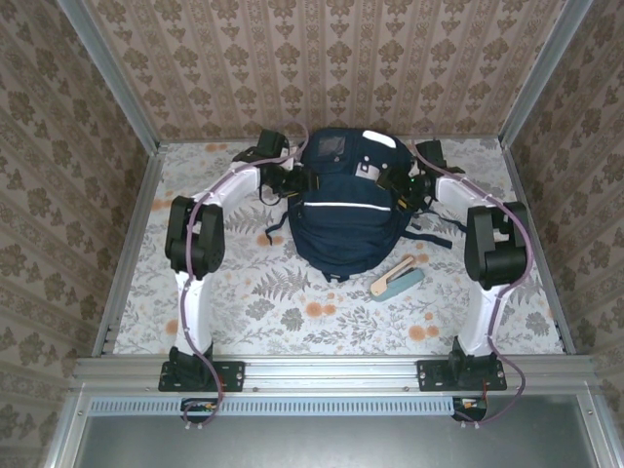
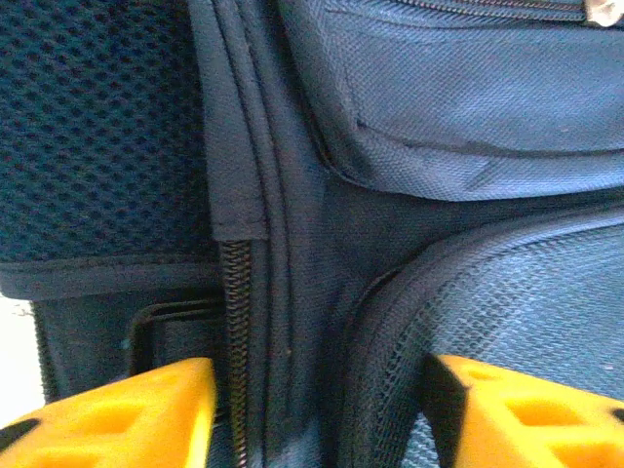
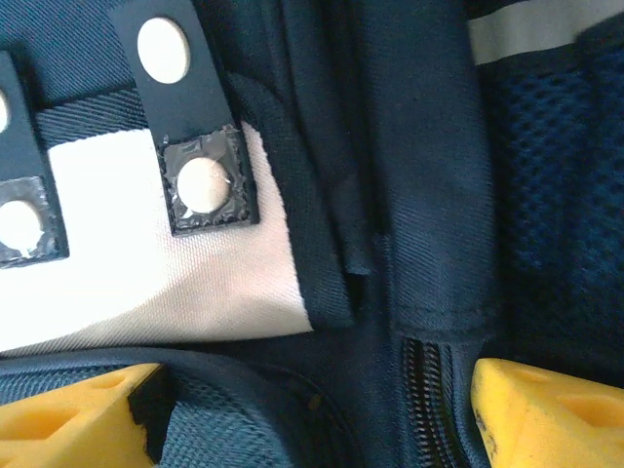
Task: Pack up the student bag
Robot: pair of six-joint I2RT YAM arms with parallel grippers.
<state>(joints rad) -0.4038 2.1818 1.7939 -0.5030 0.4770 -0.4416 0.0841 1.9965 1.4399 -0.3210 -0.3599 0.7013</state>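
Left tool [image 2: 322, 419] gapes wide astride a zipper seam of the student bag [image 1: 341, 219]; right tool [image 3: 312, 419] likewise.

Left hand [image 2: 322, 414], right hand [image 3: 317, 409]: spread wide

- student bag [image 1: 341, 219]: matt navy woven cloth, coarse-grained close up, with open-knit mesh panels
- zip [image 2: 234, 322]: dark teeth, perhaps plastic
- pale patch [image 3: 146, 283]: ribbed, canvas-like cloth
- right gripper [image 3: 312, 400] fingers [image 3: 546, 414]: matt yellow plastic, faintly grainy
- rail [image 1: 331, 369]: bare brushed metal
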